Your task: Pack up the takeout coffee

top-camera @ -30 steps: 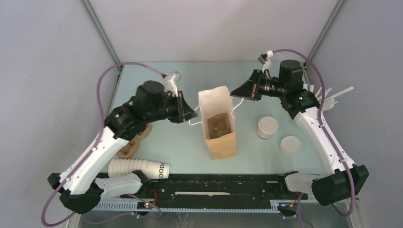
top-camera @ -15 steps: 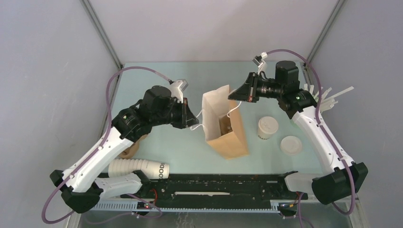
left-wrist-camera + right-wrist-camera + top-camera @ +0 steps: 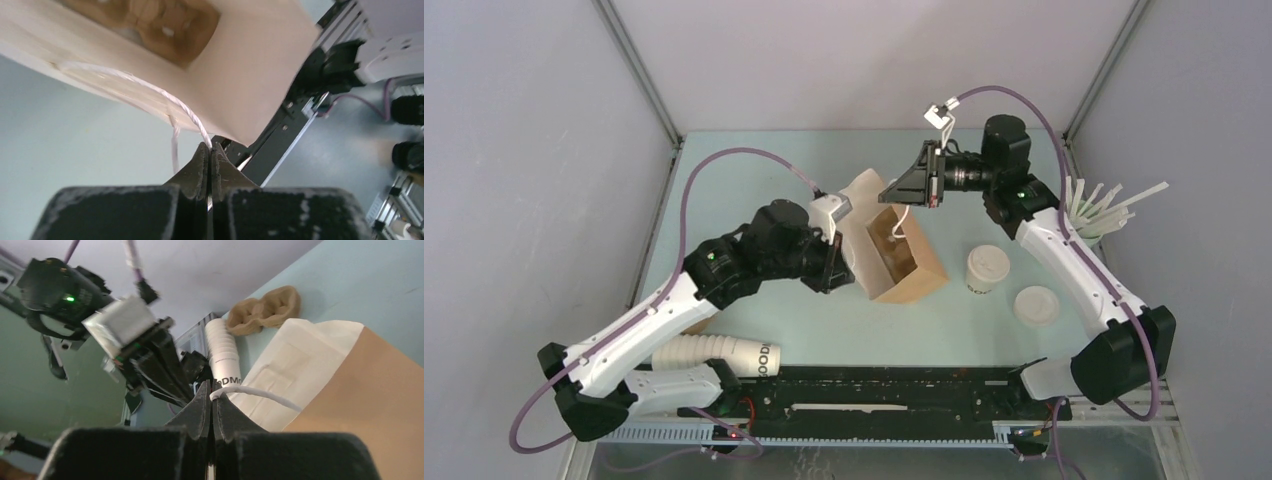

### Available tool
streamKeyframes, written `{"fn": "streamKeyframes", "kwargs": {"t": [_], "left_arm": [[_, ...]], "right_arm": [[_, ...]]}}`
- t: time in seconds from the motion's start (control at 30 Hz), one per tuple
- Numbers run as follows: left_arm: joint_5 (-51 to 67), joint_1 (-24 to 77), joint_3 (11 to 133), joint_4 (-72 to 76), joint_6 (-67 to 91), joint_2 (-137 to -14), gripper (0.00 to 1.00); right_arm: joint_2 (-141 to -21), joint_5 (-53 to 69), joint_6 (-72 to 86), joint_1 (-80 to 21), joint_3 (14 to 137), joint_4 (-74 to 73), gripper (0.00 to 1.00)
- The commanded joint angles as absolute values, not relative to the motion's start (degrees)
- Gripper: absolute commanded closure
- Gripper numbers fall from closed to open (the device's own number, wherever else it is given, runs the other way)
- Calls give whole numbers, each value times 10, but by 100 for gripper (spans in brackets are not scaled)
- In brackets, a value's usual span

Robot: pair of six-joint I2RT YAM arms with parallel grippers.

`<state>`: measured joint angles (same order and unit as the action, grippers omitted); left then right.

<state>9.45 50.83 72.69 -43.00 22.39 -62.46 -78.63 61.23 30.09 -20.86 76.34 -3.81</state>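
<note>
The lidded coffee cup (image 3: 987, 268) stands on the table outside the paper bag (image 3: 907, 270), off to the right gripper's (image 3: 212, 390) side, so it is not packed yet. That gripper pinches one string handle (image 3: 260, 396). The left gripper (image 3: 210, 150) pinches the other handle (image 3: 150, 90), and the tilted bag hangs between them. By my judgement, the cup has yet to be picked up and put inside.
</note>
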Motion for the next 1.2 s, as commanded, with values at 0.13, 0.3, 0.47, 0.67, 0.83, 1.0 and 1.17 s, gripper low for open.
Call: {"fn": "streamKeyframes", "kwargs": {"t": [0.13, 0.3, 0.47, 0.67, 0.83, 1.0, 1.17], "left_arm": [[103, 513, 659, -437, 197, -582, 100], [62, 514, 741, -477, 188, -578, 100], [19, 514, 844, -507, 180, -596, 100], [-20, 511, 963, -547, 193, -628, 100], [-47, 506, 1037, -576, 213, -649, 100], [-53, 497, 1106, -590, 252, -671, 100], [-31, 462, 1053, -570, 323, -686, 100]], "right_arm": [[-793, 646, 206, -247, 789, -84, 100], [-778, 628, 250, -225, 789, -53, 100], [-777, 591, 345, -189, 792, -33, 100], [-751, 501, 452, -191, 849, -92, 100], [-720, 476, 487, -194, 875, -120, 100], [-699, 445, 478, -193, 878, -173, 100], [-685, 333, 454, -166, 813, -295, 100]]}}
